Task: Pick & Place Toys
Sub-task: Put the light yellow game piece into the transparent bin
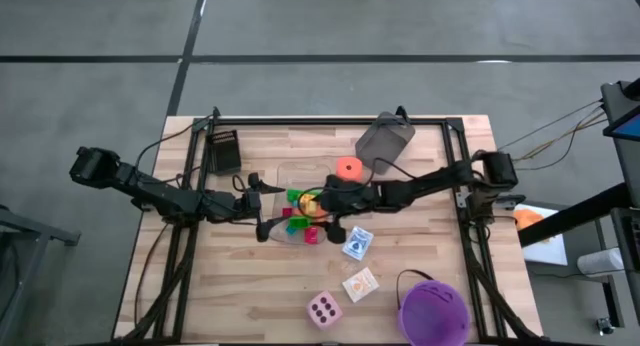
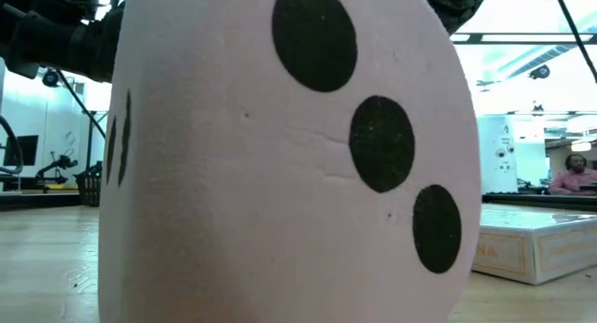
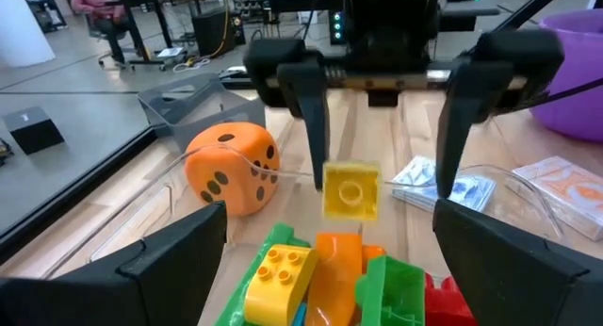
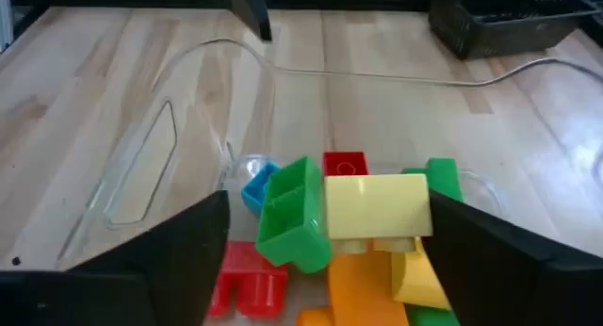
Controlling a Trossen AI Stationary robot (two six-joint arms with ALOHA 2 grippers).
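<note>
Wooden bench [image 1: 250, 296] carries a clear tray [image 4: 188, 90] holding heaped toy bricks [image 3: 320, 279]. Right tool [image 3: 382, 189], fingers spread wide, holds nothing above a yellow brick [image 3: 350, 189]. Left tool [image 4: 320, 269] stands equally wide and empty. Purple bucket [image 1: 433, 309] sits apart.

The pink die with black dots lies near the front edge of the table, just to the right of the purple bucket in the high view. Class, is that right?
Not quite. In the high view the pink die lies near the front edge, but to the left of the purple bucket, not its right.
</note>
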